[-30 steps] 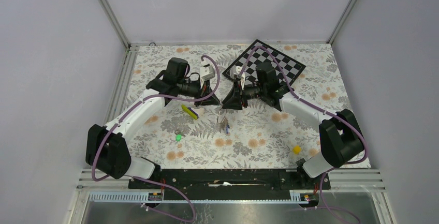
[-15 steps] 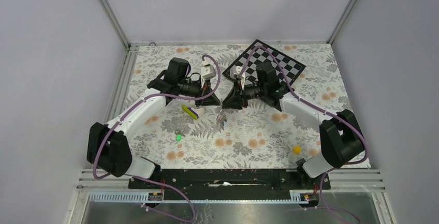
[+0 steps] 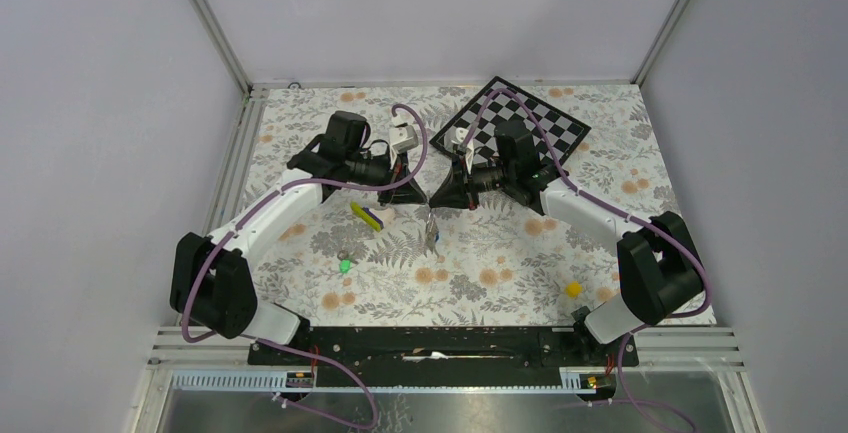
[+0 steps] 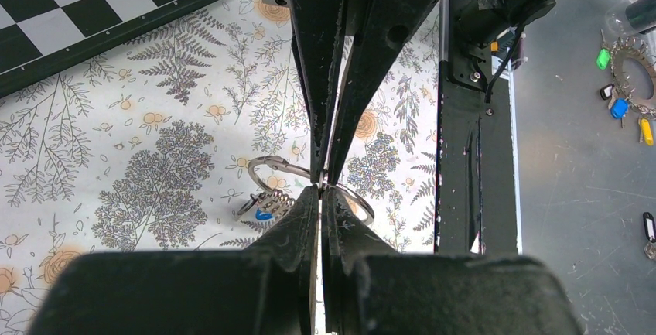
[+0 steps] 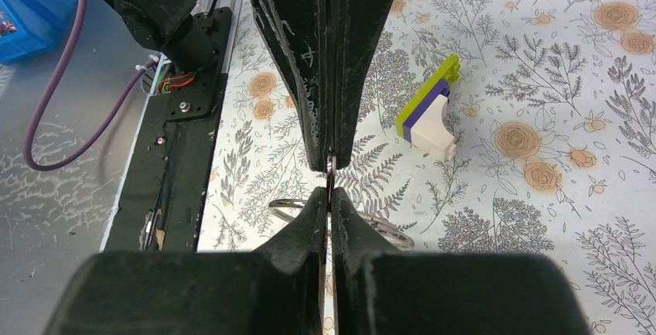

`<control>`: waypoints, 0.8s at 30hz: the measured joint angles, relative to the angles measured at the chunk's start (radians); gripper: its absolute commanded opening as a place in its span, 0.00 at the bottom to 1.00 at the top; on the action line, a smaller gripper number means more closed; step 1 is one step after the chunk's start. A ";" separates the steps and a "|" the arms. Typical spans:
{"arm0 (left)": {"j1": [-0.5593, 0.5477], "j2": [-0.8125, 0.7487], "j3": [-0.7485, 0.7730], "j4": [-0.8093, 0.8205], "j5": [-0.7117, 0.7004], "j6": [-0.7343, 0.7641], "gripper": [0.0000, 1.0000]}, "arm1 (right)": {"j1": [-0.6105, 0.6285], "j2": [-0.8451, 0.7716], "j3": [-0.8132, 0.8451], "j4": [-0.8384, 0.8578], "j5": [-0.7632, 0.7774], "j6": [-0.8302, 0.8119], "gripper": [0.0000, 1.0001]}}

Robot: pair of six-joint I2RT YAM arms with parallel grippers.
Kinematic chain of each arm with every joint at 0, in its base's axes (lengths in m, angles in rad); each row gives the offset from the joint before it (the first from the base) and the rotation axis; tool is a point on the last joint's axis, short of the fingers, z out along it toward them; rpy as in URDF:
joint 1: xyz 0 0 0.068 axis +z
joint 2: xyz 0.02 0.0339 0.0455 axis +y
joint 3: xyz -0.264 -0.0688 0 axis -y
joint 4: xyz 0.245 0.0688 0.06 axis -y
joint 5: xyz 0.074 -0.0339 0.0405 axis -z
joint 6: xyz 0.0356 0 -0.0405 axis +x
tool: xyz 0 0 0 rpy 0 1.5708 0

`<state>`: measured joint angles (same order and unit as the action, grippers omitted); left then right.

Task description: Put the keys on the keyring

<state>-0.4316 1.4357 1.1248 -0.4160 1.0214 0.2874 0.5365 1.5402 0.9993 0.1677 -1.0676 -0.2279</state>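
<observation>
We count, near to far, on the floral table [image 3: 500, 253]:

Cube [image 3: 573, 289], yellow: one. It lies alone at the near right, well apart from everything else.

Green key [image 3: 344, 266]: one. It lies flat on the cloth at the near left, off the keyring and well apart from it.

Keyring [image 4: 271, 159], thin silver wire: one. It is at mid-table, held where the two grippers meet, and its loop shows on either side of their tips.

Blue key [image 4: 264, 215]: one. It hangs on the keyring with a bit of silver metal beside it. We cannot tell whether more keys hang there.

Wedge [image 3: 367, 215], yellow, white and purple: one. It sits on the cloth near the keyring, to its left, and touches nothing.

Left gripper [image 4: 319, 189]: one. It reaches in from the left. Its fingers [image 4: 305, 213] are pressed together, pinching the keyring wire.

Right gripper [image 5: 329, 196]: one. It reaches in from the right, tip to tip with the left gripper. Its fingers [image 5: 313, 215] are drawn to a hairline, nipping a thin silver edge of the same ring.

Chessboard [image 3: 510, 123], black and white: one. It lies at the far side, right of centre, set cornerwise behind the right gripper.
</observation>
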 measured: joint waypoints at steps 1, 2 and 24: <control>0.000 0.000 0.000 0.000 0.000 -0.001 0.00 | 0.000 0.000 0.000 0.000 0.000 0.000 0.01; 0.000 0.000 0.000 0.000 0.000 -0.001 0.00 | 0.000 0.000 0.000 0.001 0.000 0.000 0.00; 0.055 -0.051 -0.191 0.514 0.132 -0.195 0.54 | -0.035 0.000 -0.080 0.317 -0.060 0.325 0.00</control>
<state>-0.3771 1.3849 0.9337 0.0982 1.1534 0.0921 0.5011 1.5398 0.9192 0.4847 -1.1275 0.0967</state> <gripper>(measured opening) 0.517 0.055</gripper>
